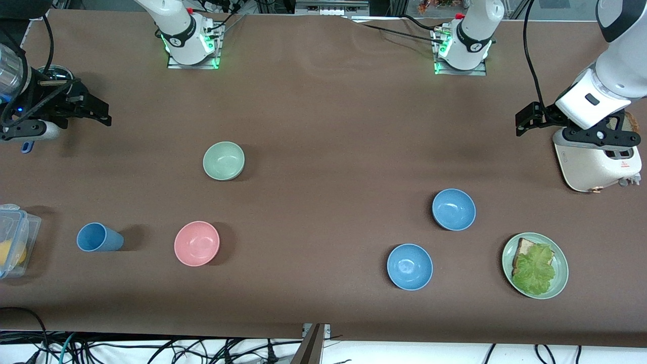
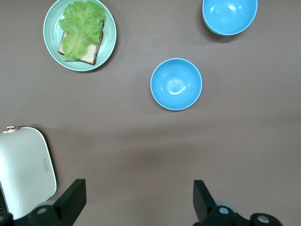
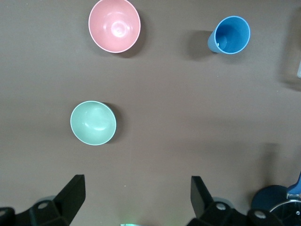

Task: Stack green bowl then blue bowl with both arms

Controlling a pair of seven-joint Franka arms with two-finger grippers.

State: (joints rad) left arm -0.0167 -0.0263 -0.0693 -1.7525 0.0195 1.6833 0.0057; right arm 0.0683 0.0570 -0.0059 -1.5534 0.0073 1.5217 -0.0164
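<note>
Both arms wait at the table's ends, jaws spread wide and empty — all the bowls lie apart on the table.

In the front view the right gripper [image 1: 96,112] hangs in the upper part of the frame over the right arm's end of the table, and the left gripper [image 1: 525,120] hangs at the same height of the frame over the left arm's end, just beside the white toaster [image 1: 594,167]. The green bowl [image 1: 224,161] sits upright near mid-frame toward the right arm's side, with the pink bowl [image 1: 196,243] and blue cup [image 1: 98,237] lower in the frame. The blue bowl [image 1: 453,209] — the duller one — sits toward the left arm's side, with the brighter blue bowl [image 1: 409,266] lower down, near but not touching, and the green plate [image 1: 558,280] of bread and lettuce level with that one toward the left arm's end.
</note>
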